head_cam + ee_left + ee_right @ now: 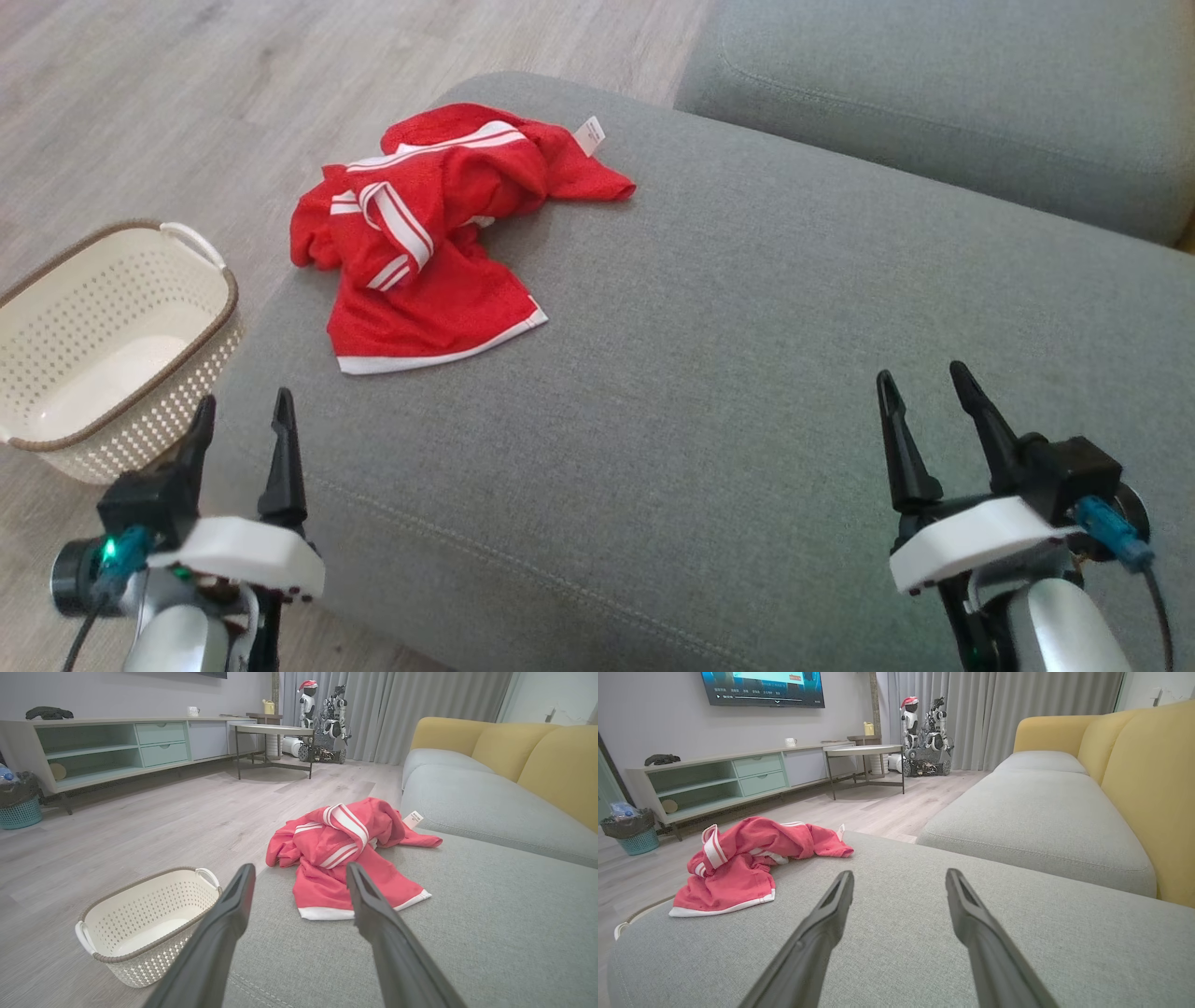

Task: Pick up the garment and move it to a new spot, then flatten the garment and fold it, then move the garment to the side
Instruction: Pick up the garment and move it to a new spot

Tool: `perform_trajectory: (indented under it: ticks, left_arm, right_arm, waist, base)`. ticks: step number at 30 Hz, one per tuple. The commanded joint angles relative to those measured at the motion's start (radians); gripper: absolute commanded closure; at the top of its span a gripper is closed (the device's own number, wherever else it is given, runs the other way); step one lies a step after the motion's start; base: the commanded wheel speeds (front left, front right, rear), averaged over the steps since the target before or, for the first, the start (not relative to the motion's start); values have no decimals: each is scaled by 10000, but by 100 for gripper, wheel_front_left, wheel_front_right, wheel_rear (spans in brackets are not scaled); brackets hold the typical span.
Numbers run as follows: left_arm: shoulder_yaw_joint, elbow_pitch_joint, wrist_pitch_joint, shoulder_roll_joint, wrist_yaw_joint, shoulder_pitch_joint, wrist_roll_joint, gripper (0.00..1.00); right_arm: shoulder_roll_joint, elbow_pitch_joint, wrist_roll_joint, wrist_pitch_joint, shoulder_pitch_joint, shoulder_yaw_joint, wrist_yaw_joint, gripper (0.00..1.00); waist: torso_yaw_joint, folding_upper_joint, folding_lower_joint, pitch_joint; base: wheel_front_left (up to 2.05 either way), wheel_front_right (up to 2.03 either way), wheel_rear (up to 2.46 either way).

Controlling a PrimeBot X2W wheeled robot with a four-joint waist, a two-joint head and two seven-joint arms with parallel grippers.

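Note:
The garment is a red mesh piece with white stripes and a white hem, lying crumpled at the far left corner of the grey sofa cushion. It also lies ahead in the left wrist view as the garment, and at the left in the right wrist view as the garment. My left gripper hovers open at the cushion's near left edge, well short of the cloth. At the near right, my right gripper is open too, far from the garment. Both are empty.
A cream perforated basket stands on the wood floor just left of the cushion, close to my left gripper. A second grey cushion lies beyond, with yellow backrests at the right. Farther off stand a low table and a cabinet.

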Motion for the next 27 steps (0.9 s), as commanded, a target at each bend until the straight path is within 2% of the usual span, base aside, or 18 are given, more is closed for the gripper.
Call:
perform_trajectory:
  ticks: [1,9,14,19,27]
  left_arm:
    - [344,-351,-124,174,-52,-700,-61,0]
    - [365,-76,-124,174,-313,-2171,-303,0]
    - [597,637,-124,234,-541,-3562,-601,0]
    - [679,2227,-105,488,-1011,-5290,-879,0]
    - [342,5679,260,1108,-1494,-7908,-942,0]
  right_arm:
    - [-51,-386,-43,14,-386,215,-7,0]
    - [-51,-951,-461,414,-828,65,-7,0]
    - [-51,-1468,-858,779,-1242,2,-7,0]
    - [-51,-1936,-1162,1037,-1723,28,-7,0]
    - [-51,-2280,-1391,1235,-2493,357,-7,0]
  waist:
    - [-32,0,0,51]
    - [-535,0,0,1178]
    - [-976,0,0,2205]
    - [-1368,0,0,3146]
    - [-1961,0,0,4354]
  base:
    - [0,0,0]
    - [0,0,0]
    - [0,0,0]
    - [0,0,0]
    - [0,0,0]
